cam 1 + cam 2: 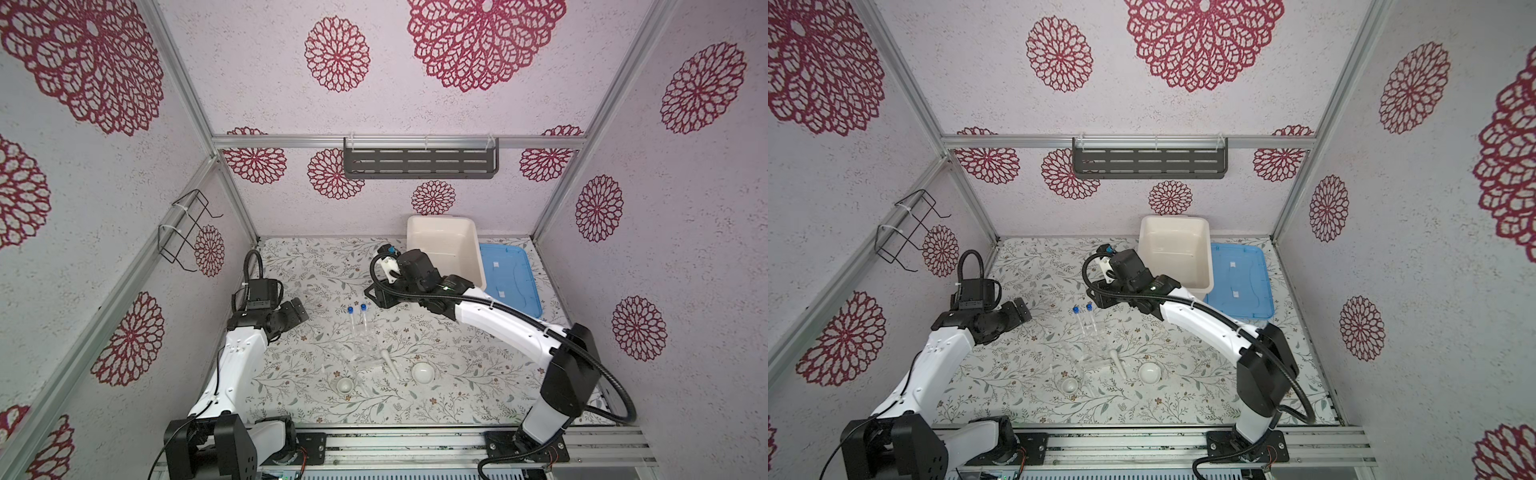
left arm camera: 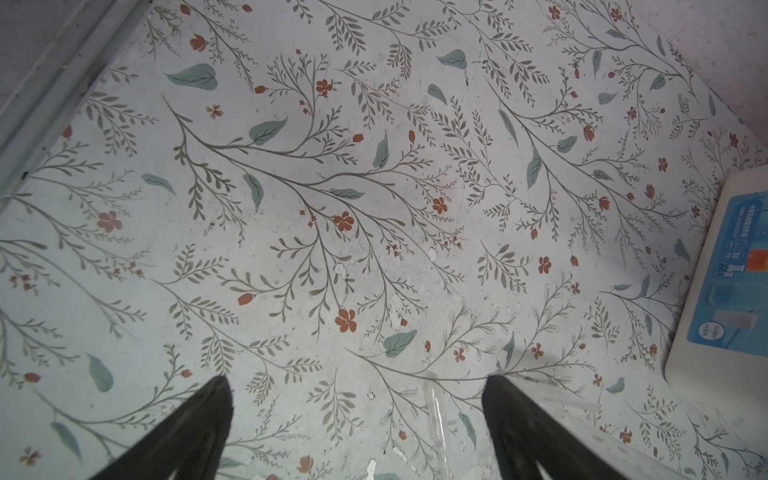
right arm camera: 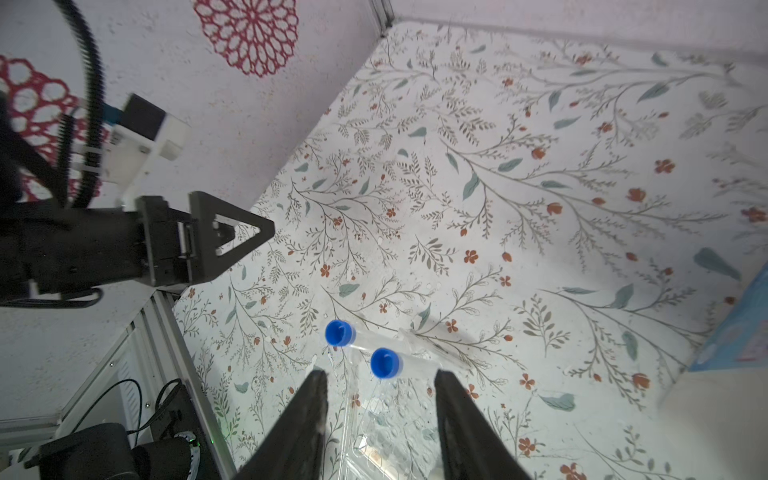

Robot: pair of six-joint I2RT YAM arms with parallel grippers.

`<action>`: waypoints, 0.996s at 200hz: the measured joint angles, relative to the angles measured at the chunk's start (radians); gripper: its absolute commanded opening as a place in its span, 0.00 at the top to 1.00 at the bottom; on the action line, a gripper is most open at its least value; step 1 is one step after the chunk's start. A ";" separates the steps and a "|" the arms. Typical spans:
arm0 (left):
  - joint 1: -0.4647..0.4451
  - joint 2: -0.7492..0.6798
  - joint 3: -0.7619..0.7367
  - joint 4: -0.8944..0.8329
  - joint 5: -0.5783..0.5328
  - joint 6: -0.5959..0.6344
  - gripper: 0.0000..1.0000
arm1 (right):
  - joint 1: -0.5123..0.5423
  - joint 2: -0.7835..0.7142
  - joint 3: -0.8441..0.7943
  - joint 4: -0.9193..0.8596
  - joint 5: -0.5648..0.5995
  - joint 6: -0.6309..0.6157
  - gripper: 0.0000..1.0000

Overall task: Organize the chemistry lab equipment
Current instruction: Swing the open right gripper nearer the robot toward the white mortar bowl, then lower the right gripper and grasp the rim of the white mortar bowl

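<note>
Right wrist view: my right hand [image 3: 379, 372], released and empty, hangs near two upright blue-capped tubes [image 3: 340, 332], caps facing it, one dead ahead.

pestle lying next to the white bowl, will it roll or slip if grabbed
The pestle looks round and tapered, so a push would likely roll it in an arc. Its smooth white surface suggests ceramic: probably slippery, stiff and chippable.

You can read only "38" on the blue label [image 2: 733, 266] stuck to the white tub [image 2: 715, 382]; its remaining print stays too small to make out.
</note>
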 measured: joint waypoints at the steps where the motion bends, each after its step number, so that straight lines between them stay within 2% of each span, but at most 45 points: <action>1: 0.000 0.000 0.000 0.000 0.000 0.000 0.03 | 0.000 -0.004 -0.002 0.000 0.002 -0.001 0.53; 39: 0.000 -0.019 0.000 -0.008 0.026 -0.008 0.03 | 0.009 -0.169 -0.098 -0.083 0.039 -0.030 0.48; 68: -0.001 -0.086 -0.006 -0.021 0.094 -0.026 0.03 | 0.076 -0.245 -0.167 -0.200 0.127 -0.015 0.48; 105: -0.002 -0.185 -0.021 -0.040 0.126 -0.039 0.03 | 0.171 -0.360 -0.353 -0.279 0.210 0.114 0.47; 128: -0.002 -0.199 -0.021 -0.070 0.161 -0.045 0.03 | 0.172 -0.417 -0.470 -0.303 0.236 0.203 0.45; 155: -0.002 -0.210 -0.021 -0.119 0.163 -0.034 0.03 | 0.172 -0.426 -0.524 -0.354 0.312 0.287 0.39; 180: -0.002 -0.265 -0.021 -0.158 0.148 -0.026 0.03 | 0.171 -0.426 -0.553 -0.382 0.394 0.347 0.39; 199: -0.002 -0.320 -0.030 -0.159 0.148 -0.029 0.03 | 0.169 -0.436 -0.601 -0.358 0.400 0.365 0.43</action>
